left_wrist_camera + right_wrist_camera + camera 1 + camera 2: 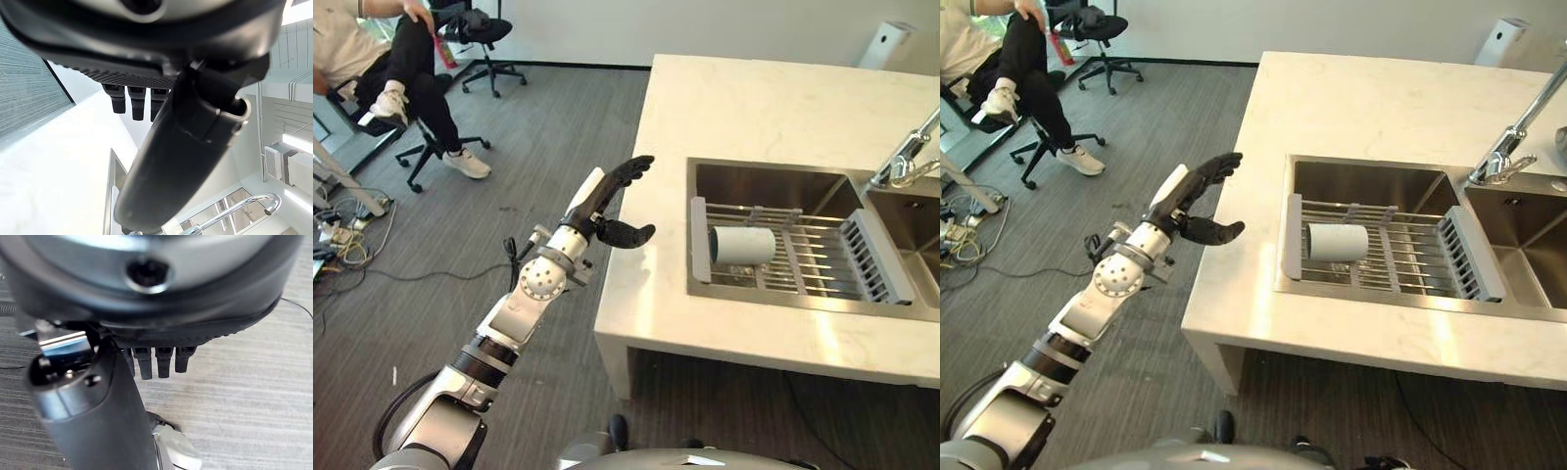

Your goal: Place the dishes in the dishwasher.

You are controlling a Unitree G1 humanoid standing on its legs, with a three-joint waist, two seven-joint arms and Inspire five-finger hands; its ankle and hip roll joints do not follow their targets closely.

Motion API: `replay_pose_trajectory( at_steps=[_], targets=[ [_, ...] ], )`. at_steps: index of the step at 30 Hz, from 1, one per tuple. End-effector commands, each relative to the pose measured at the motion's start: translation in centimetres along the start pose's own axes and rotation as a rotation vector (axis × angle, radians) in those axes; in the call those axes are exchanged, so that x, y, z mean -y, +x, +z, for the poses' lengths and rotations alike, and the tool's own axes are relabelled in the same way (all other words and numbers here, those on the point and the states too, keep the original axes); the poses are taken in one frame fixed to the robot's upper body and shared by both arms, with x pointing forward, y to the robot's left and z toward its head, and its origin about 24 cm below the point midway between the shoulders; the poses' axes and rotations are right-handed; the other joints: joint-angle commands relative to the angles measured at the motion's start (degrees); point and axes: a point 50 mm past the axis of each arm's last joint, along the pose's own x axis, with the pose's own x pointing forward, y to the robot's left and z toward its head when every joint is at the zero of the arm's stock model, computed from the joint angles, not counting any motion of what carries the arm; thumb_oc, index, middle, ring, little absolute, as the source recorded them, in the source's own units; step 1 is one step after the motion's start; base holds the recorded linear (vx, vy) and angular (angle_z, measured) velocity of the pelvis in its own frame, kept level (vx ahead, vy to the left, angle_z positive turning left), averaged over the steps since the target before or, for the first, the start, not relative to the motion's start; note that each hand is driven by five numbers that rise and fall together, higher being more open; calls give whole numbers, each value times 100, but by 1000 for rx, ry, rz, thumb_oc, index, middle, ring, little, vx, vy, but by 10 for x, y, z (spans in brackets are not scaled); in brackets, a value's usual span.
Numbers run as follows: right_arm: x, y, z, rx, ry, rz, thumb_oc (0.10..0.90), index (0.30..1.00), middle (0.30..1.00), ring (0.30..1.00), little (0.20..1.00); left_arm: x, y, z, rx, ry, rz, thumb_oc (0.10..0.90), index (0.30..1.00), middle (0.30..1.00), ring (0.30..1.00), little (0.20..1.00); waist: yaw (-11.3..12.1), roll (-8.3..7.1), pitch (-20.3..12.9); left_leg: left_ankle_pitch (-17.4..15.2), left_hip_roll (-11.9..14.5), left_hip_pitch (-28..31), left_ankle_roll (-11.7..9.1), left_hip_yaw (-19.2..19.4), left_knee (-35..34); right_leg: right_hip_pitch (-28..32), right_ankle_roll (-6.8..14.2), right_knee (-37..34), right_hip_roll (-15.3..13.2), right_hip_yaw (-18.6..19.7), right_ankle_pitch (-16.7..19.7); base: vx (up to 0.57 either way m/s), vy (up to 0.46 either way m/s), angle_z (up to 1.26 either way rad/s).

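my left hand [607, 211] hung spread, empty, beside the table [734, 117]; the white cylindrical cup [742, 245] lay unloaded on the sink rack [803, 257].

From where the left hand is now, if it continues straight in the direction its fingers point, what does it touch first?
Not the white countertop: the open left hand points up and across it, left of the sink. It would pass above; what it touches first is unclear.
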Motion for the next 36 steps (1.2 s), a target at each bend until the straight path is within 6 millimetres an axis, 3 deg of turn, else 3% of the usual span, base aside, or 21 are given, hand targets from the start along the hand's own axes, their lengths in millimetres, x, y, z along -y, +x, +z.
replay_pose_trajectory(
  at_steps=[1,3,4,5,7,8,10,11,12,13,14,16,17,18,20,21,23,25,28,32,36],
  targets=[
    [27,-2,14,20,13,-56,800,900,900,900,900,-22,14,43,218,-16,69,800,900,900,900,900,192,146,-210,-511,182,19,-262,-381,278,-725,511,1611,-145,-14,9,-17,-23,-29],
    [33,-3,18,24,27,-77,800,900,900,900,900,-18,14,40,207,-42,53,800,900,900,900,900,242,119,-194,-496,209,42,-254,-483,256,-746,569,1715,-271,181,55,-2,-159,-7],
    [36,-4,18,26,34,-89,800,900,900,900,900,-19,12,37,197,-68,65,800,900,900,900,900,347,148,-216,-515,329,54,-285,-480,270,-714,502,1746,-600,104,125,13,-198,15],
    [37,-4,18,25,33,-90,800,900,900,900,900,-18,12,37,197,-69,65,800,900,900,900,900,347,148,-217,-519,325,55,-286,-480,272,-719,503,1762,-606,107,115,26,-233,13],
    [41,-4,19,32,50,-99,800,900,900,900,900,-20,12,36,194,-78,68,800,900,900,900,900,413,143,-285,-538,477,17,-389,-536,306,-621,480,1484,-943,141,171,38,-384,6],
    [46,-5,19,28,71,-110,800,900,900,900,900,-22,11,33,182,-79,70,800,900,900,900,900,463,58,-345,-563,598,-91,-550,-688,432,-500,537,1105,-1170,487,372,38,-446,16],
    [47,-5,16,20,74,-113,800,900,900,900,900,-24,10,31,172,-76,79,800,900,900,900,900,469,13,-351,-571,690,-135,-634,-775,526,-496,608,1039,-1202,764,539,39,-334,22],
    [47,-5,16,20,74,-112,800,900,900,900,900,-24,9,31,171,-76,79,800,900,900,900,900,479,14,-356,-583,694,-143,-636,-765,542,-505,610,1038,-1197,778,543,52,-493,37],
    [48,-5,19,25,68,-112,800,900,900,900,900,-26,8,27,155,-80,93,800,900,900,900,900,522,-91,-388,-531,932,-200,-828,-889,612,-402,723,809,-1028,989,248,37,-494,35],
    [47,-5,17,14,57,-114,800,900,900,900,900,-26,7,24,143,-87,95,800,900,900,900,900,588,-109,-427,-434,1106,-172,-934,-889,537,-337,735,716,-950,734,-21,25,-845,38],
    [49,-6,19,17,34,-122,800,900,900,900,900,-22,7,22,134,-75,73,800,900,900,900,900,612,-95,-455,-111,1519,-263,-1068,-1077,378,-201,671,517,-627,600,-339,-4,-532,17],
    [49,-6,19,17,34,-122,800,900,900,900,900,-22,7,22,134,-76,73,800,900,900,900,900,598,-78,-461,-98,1545,-265,-1084,-1097,359,-197,655,516,-600,579,-343,-68,-374,6],
    [65,-9,26,36,22,-174,800,900,900,900,900,-22,10,19,120,-90,80,800,900,900,900,900,486,-19,-392,298,1769,-508,-1130,-1095,302,-80,505,239,-287,352,-420,-127,-380,12],
    [65,-9,26,37,22,-175,800,900,900,900,900,-22,10,19,121,-91,81,800,900,900,900,900,473,-12,-394,301,1768,-527,-1131,-1114,310,-76,503,224,-283,334,-410,-196,-476,35],
    [79,-13,29,46,38,-220,800,900,900,900,900,-19,14,21,126,-108,72,800,900,900,900,900,347,-44,-346,312,1723,-640,-1024,-661,523,-51,390,53,-233,137,-341,-156,-225,39],
    [88,-15,31,45,50,-237,800,900,900,900,900,-19,15,22,131,-121,78,800,900,900,900,900,361,-63,-326,33,1337,-636,-989,-606,851,-25,346,-154,-218,16,-218,-120,-189,24],
    [92,-16,31,43,55,-243,800,900,900,900,900,-17,16,23,134,-126,65,800,900,900,900,900,347,-85,-327,-140,1181,-621,-932,-546,916,7,344,-255,-222,-26,-168,-48,-100,13],
    [98,-18,24,20,74,-264,800,900,900,900,900,-11,18,26,142,-123,35,800,900,900,900,900,291,-34,-372,-71,1225,-485,-934,-228,684,59,333,-352,-151,-70,-141,-3,-16,-2],
    [93,-17,15,-7,116,-251,800,900,900,900,900,-2,25,29,150,-82,-15,800,900,900,900,900,230,93,-448,-76,972,-368,-950,-673,268,139,330,-414,-95,-95,-108,40,37,9],
    [82,-13,5,-32,137,-218,800,900,900,900,900,4,30,34,167,0,-62,800,900,900,900,900,120,153,-556,85,953,-30,-985,-620,-282,236,372,-603,-95,-105,-23,61,70,11],
    [67,-10,-6,-30,152,-154,800,900,900,900,900,10,37,38,175,192,-156,800,900,900,900,900,-21,205,-654,-16,996,144,-1023,-449,-392,226,428,-858,-100,-57,175,14,39,-12]
  ],
)
